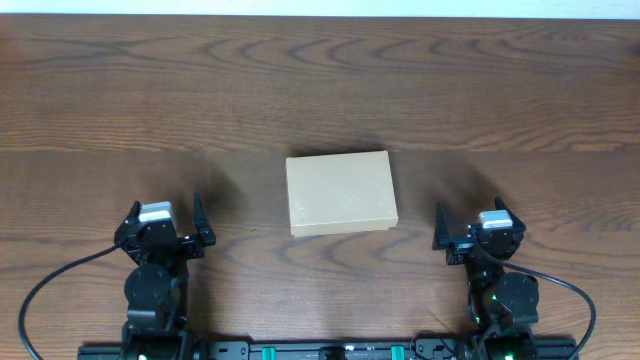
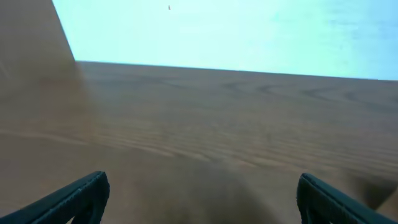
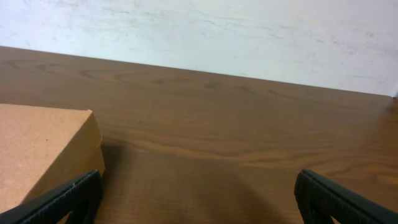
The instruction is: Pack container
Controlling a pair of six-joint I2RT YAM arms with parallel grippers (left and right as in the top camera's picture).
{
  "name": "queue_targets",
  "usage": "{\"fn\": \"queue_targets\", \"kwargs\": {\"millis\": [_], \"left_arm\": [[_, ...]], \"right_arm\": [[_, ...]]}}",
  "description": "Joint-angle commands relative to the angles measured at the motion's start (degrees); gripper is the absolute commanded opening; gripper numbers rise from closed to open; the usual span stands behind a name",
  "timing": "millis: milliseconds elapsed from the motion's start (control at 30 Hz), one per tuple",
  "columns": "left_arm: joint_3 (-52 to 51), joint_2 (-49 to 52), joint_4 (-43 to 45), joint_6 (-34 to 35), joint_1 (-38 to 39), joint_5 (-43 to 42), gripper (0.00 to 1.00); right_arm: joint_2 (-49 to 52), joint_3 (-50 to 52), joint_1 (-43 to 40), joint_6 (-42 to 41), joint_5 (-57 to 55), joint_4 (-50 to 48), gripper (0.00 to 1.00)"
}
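Observation:
The container is a tan cardboard box with its lid shut, lying flat at the middle of the wooden table. Its far right corner also shows at the left of the right wrist view. My left gripper sits near the front edge, left of the box, open and empty; in its own view the fingers stand wide apart over bare wood. My right gripper sits right of the box, open and empty, its fingers wide apart with the left finger close beside the box's corner.
The wooden table stretches far behind the box. A pale wall stands beyond the table's far edge. Black cables loop from both arm bases at the front edge.

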State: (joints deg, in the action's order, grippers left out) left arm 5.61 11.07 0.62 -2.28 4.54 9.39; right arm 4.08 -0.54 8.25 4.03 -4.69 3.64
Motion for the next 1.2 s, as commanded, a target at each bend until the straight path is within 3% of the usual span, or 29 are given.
{"fn": "queue_targets", "kwargs": {"millis": [0,100,367,1167], "left_arm": [[-2.6,-2.5,2.6,-4.0,-0.5,0.2,0.95],[-5.2,-5.0,4.4,-4.2,-0.5,0.2,0.95],[-5.4,-10.9,-4.2,-4.2,-0.5,0.0,0.95],[-5.3,-10.9,-4.2,-4.1,-0.5,-1.5,0.95]], "right_arm": [[-0.4,0.2,-0.5,0.8,0.2,0.2,0.99],[-0.4,0.2,-0.5,0.8,0.2,0.2,0.99],[-0.4,0.2,-0.5,0.8,0.2,0.2,0.99],[-0.4,0.2,-0.5,0.8,0.2,0.2,0.99]]}}
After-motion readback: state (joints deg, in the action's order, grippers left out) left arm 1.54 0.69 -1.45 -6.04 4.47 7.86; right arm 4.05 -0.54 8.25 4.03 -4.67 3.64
